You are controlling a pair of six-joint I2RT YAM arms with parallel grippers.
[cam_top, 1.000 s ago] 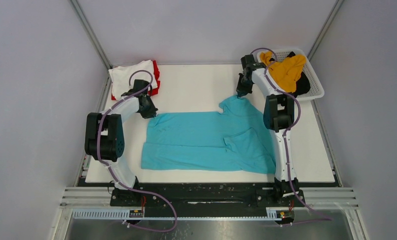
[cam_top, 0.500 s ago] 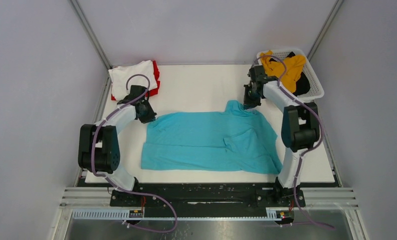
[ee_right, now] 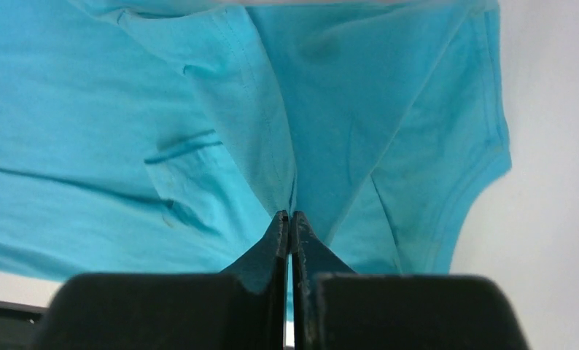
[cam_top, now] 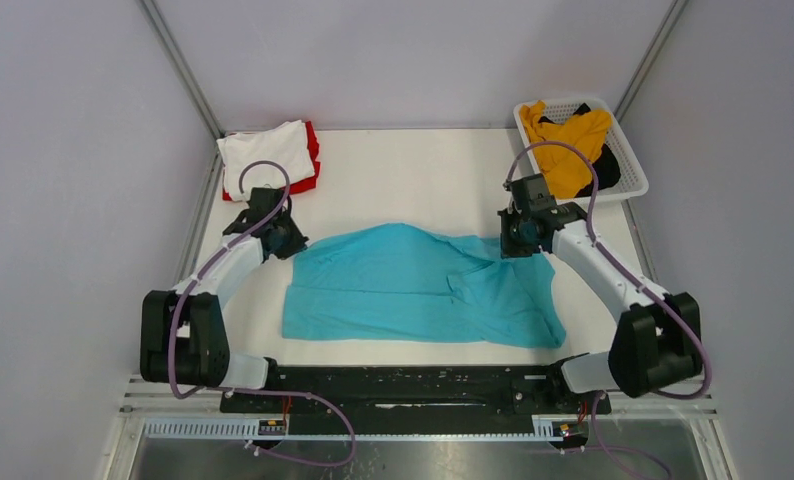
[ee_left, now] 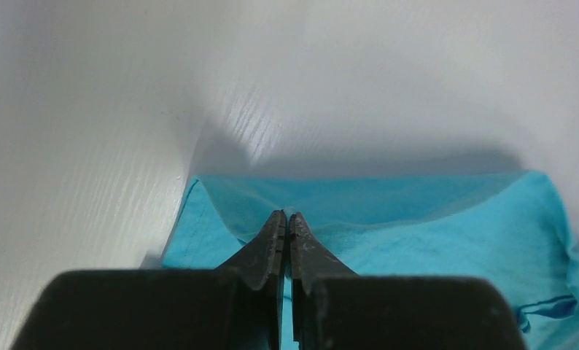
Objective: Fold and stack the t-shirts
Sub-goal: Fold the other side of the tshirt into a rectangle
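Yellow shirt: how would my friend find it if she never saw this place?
Look at the far right corner of the white table, where a white mesh basket sits. The yellow shirt lies crumpled inside it, on top of a black shirt. Nothing else here is yellow.

Robot lab cell, grey panel walls [cam_top: 403, 60], aluminium frame [cam_top: 184, 75], white table [cam_top: 413, 170]

Overhead view: bright, even light, sharp, faint shadows. Left wrist view: glare streaks on table [ee_left: 90, 146], soft grey shadow beyond teal shirt [ee_left: 432, 226]. Both wrist views: dark foreground out of focus.
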